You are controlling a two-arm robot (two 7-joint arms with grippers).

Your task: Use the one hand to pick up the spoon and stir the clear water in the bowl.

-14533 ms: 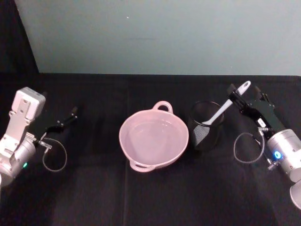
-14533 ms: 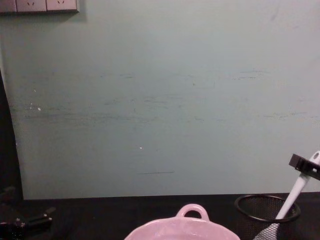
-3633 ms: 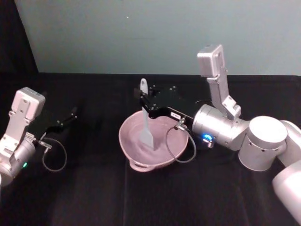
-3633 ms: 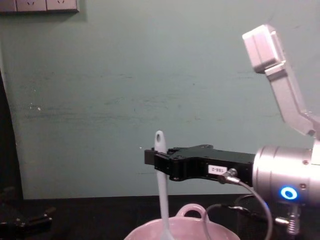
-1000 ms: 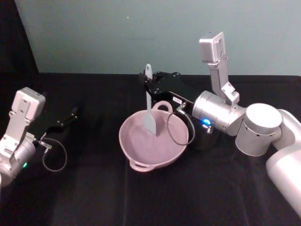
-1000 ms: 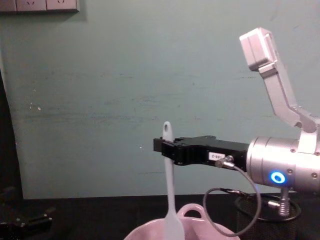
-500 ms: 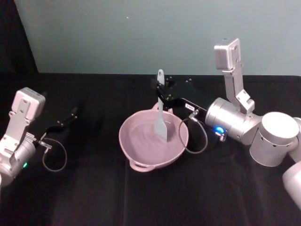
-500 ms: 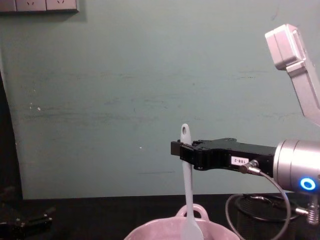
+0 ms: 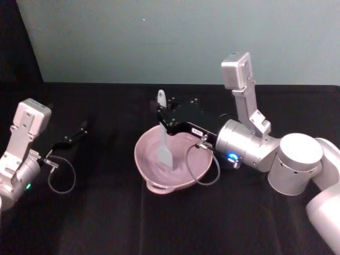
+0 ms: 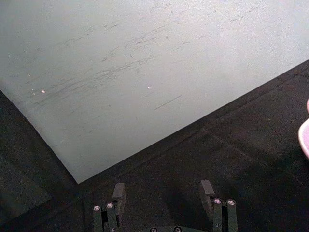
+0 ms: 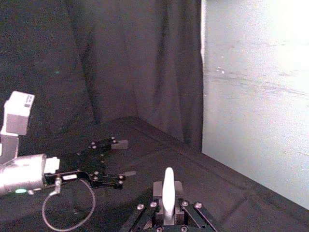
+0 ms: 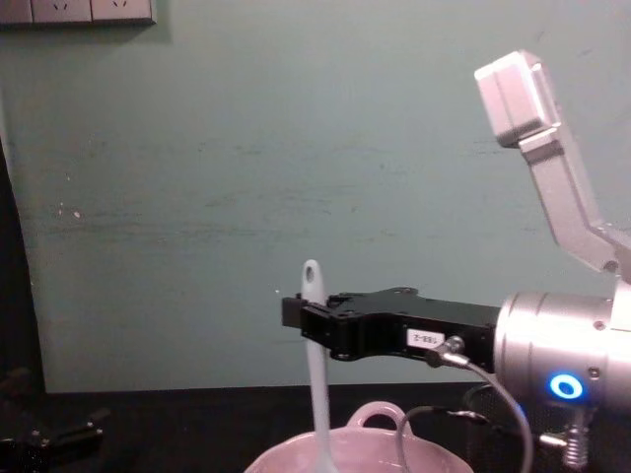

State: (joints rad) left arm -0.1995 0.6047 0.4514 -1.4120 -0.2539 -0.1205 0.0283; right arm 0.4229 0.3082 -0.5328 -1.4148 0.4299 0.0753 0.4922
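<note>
Now | right gripper (image 9: 161,118) clamped on spoon (image 9: 163,141) | spoon swept leftward across bowl (image 9: 159,186) | left gripper (image 9: 81,129) parked, jaws apart

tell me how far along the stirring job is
Done: the right gripper is shut on the spoon by its handle, so pickup is finished. In hand: the blade is down inside the bowl, in the clear water. Left: finishing the stir. The left gripper sits open, parked at the left.
</note>
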